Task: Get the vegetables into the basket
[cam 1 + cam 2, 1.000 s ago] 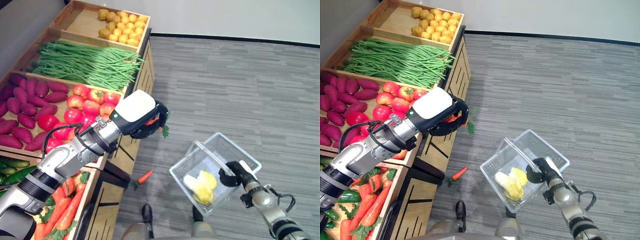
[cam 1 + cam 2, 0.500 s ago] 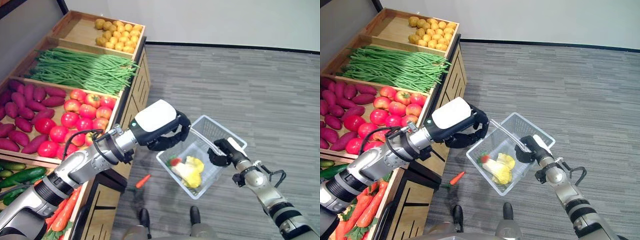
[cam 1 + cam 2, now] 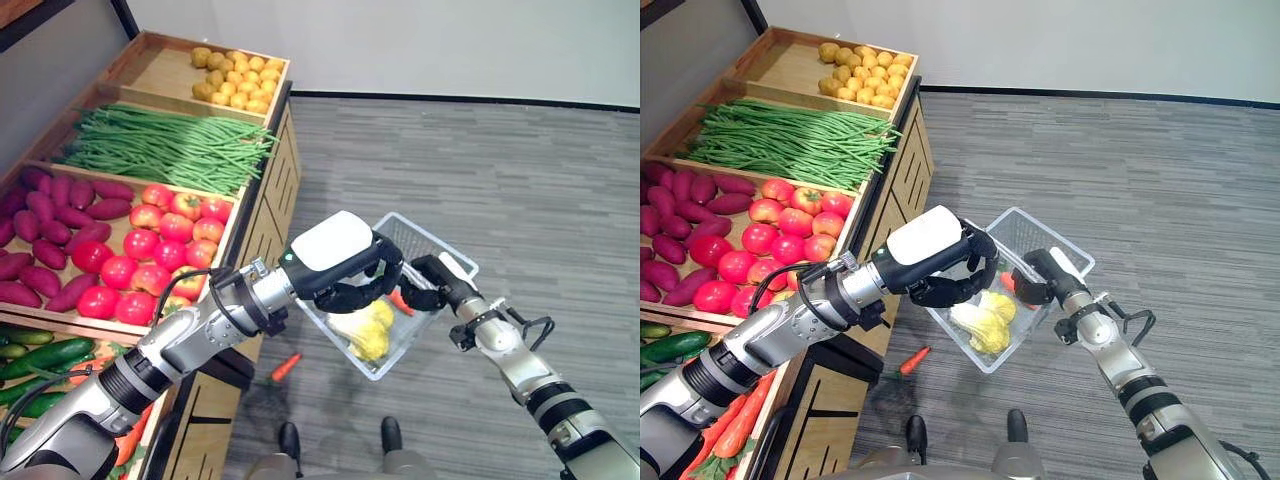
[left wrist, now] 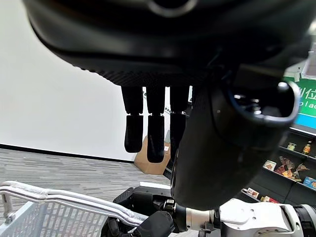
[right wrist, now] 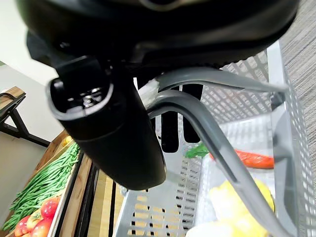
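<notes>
The right hand (image 3: 432, 283) is wrapped round the grey handles (image 5: 207, 123) of the white wire basket (image 3: 1040, 232), holding it up off the floor just beside the wooden stand (image 3: 262, 215). The left hand (image 3: 352, 280) hangs right over the basket's near side, its fingers (image 4: 148, 129) curled in a C shape with nothing in them. Inside the basket lies a carrot (image 5: 249, 159), its green top pointing toward the stand, next to a pale yellow cabbage (image 3: 985, 320) that takes up the lower part. In the right wrist view the carrot rests against the mesh wall above the yellow leaves.

Another carrot (image 3: 285, 367) lies on the grey floor (image 3: 480, 160) at the foot of the stand, below the left arm. On the stand the bins run back from near to far: cucumbers (image 3: 35, 355) and more carrots (image 3: 735, 425) at the near corner, then sweet potatoes (image 3: 50, 215) beside tomatoes (image 3: 160, 235), then a wide bed of green beans (image 3: 165, 145), and at the far end a tray of potatoes (image 3: 235, 80).
</notes>
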Motion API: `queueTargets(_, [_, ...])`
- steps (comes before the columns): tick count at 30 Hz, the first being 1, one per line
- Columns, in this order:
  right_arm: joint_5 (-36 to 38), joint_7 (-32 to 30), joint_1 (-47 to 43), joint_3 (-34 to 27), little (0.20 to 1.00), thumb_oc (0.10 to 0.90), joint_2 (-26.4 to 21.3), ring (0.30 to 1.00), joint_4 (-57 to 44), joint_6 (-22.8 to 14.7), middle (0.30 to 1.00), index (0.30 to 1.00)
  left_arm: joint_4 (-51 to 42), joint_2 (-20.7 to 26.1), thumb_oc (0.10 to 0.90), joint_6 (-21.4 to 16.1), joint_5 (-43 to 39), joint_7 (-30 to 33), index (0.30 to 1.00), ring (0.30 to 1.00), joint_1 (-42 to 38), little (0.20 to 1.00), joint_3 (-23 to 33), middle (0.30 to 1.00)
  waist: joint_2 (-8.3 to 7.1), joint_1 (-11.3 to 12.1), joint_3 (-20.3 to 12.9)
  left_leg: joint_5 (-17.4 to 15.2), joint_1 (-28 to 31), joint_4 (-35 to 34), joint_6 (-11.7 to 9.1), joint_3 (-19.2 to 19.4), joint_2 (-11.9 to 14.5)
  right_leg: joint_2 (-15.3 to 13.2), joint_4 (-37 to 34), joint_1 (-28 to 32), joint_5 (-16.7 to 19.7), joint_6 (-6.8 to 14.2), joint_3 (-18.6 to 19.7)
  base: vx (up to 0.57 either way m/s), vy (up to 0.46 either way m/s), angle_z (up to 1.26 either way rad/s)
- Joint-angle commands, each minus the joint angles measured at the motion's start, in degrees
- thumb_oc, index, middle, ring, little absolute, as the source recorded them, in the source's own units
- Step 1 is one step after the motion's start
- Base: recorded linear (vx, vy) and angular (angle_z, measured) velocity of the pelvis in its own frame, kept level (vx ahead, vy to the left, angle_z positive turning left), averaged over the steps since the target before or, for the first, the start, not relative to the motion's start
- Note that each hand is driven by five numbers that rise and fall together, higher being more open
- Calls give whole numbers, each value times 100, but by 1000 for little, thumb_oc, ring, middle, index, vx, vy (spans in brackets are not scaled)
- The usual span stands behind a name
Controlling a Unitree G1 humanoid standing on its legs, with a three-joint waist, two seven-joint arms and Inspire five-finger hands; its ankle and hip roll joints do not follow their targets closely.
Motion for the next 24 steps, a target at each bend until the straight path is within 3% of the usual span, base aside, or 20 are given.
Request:
queueTargets(1, [433,-325,-1011,-365,300,400,0,300,-650,-739,300,300,281,-308,400,-166,-354,237,300,300,-663,300,-97,300,-128,93,-614,-497,176,15,-298,49,197,-207,-3,191,-343,289,-274,0,0,0])
queueTargets(4, [466,-347,-964,-424,300,400,34,300,-741,-766,300,300,374,-366,400,-162,-409,207,300,300,-562,300,-115,300,-124,101,-630,-489,168,15,-296,29,198,-210,-3,196,-345,281,-289,0,0,0])
queueTargets(5, [483,-355,-968,-431,300,400,49,300,-803,-770,300,300,447,-389,529,-155,-411,168,481,481,-530,481,-171,481,-121,94,-629,-489,169,15,-297,28,196,-209,-3,198,-346,281,-295,0,0,0])
queueTargets(7, [609,-358,-951,-461,300,400,117,300,-969,-808,300,300,800,-489,900,-120,-435,-16,1000,1000,-383,1000,-391,1000,-110,74,-626,-487,169,15,-296,28,195,-201,-3,200,-351,275,-291,0,0,0])
queueTargets(9, [738,-304,-966,-441,300,400,220,300,-1186,-858,300,300,1483,-676,900,-119,180,-92,1000,1000,-444,1000,-879,1000,-112,48,-647,-499,173,15,-293,37,195,-194,-3,205,-367,274,-283,0,0,0])
queueTargets(12, [873,-296,-945,-451,300,400,280,300,-1520,-924,300,300,2044,-943,900,-70,540,4,1000,1000,-475,1000,-1114,1000,-125,25,-661,-494,174,15,-287,52,201,-189,-3,192,-353,271,-271,0,0,0])
queueTargets(19, [1062,-277,-707,-488,300,400,518,300,-1816,-961,300,300,2893,-1436,900,209,1053,515,1000,1000,-274,1000,-829,1000,-158,15,-688,-479,170,15,-295,66,214,-191,-3,196,-341,255,-280,0,0,0])
queueTargets(24, [1011,-236,-468,-499,300,400,523,300,-1807,-951,300,300,2941,-1445,900,245,1115,648,1000,1000,-180,1000,-667,1000,-163,22,-732,-526,176,15,-311,47,221,-191,-3,227,-401,256,-305,7,-1,0])
